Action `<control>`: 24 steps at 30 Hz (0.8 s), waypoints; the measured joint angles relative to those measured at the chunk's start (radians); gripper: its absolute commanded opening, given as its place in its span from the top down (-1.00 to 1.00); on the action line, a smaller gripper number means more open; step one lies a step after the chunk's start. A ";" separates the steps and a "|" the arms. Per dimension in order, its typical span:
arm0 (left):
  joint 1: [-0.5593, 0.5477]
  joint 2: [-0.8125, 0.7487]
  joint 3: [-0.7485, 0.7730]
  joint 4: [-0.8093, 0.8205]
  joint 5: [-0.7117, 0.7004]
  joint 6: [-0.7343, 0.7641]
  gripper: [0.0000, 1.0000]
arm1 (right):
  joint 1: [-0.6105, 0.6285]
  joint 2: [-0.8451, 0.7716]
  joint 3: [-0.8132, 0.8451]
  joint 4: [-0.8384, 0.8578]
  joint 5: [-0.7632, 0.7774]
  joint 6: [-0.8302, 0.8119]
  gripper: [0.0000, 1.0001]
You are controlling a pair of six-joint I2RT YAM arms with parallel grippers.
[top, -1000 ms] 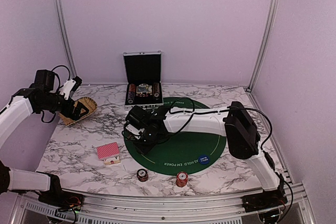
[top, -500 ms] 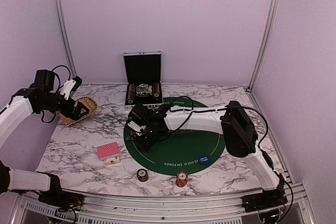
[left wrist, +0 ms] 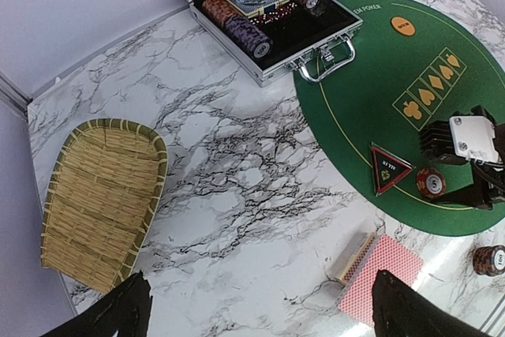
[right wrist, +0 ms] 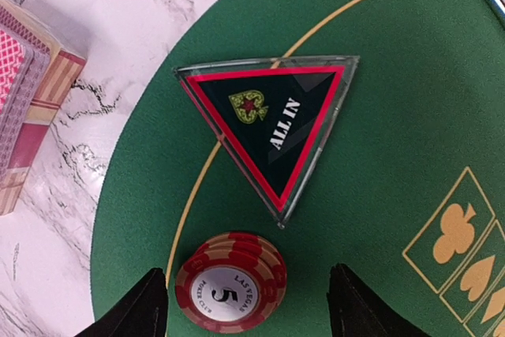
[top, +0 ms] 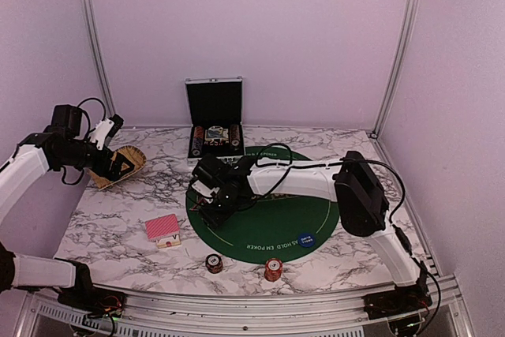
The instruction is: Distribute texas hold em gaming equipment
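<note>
An ALL IN marker (right wrist: 268, 128) and a chip stack (right wrist: 229, 290) lie just beside each other at the poker mat's (top: 276, 222) left edge. The card deck (top: 162, 229) sits on the surface left of the mat, with the case (top: 215, 128) behind.

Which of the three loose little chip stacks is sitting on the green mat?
The red stack marked 5, beside the black ALL IN triangle on the green mat. The dark stack and the other red stack stand on bare marble.

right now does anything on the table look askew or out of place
Only mildly: the short stack of red striped poker chips at the edge of the round green felt mat is staggered, its layers slid sideways rather than squared up. Nothing looks spilled or damaged.
</note>
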 measured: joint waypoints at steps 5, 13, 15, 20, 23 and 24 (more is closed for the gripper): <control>0.000 -0.005 0.000 -0.001 0.000 0.000 -0.98 | 0.000 -0.092 -0.024 -0.018 0.026 0.002 -0.39; 0.000 -0.006 0.000 -0.011 0.000 0.000 -0.98 | 0.006 -0.477 -0.306 -0.025 0.023 0.036 -0.74; 0.000 -0.007 0.000 -0.014 0.000 0.000 -0.98 | 0.013 -0.559 -0.401 -0.046 0.024 0.049 -0.82; 0.000 -0.009 0.000 -0.020 -0.001 0.000 -0.98 | 0.068 -0.661 -0.567 -0.119 0.030 0.093 -0.96; 0.000 -0.009 0.000 -0.022 0.000 0.000 -0.98 | 0.110 -0.681 -0.623 -0.157 0.029 0.120 -0.98; 0.000 -0.009 0.000 -0.023 0.000 0.000 -0.98 | 0.121 -0.684 -0.639 -0.163 0.027 0.130 -0.98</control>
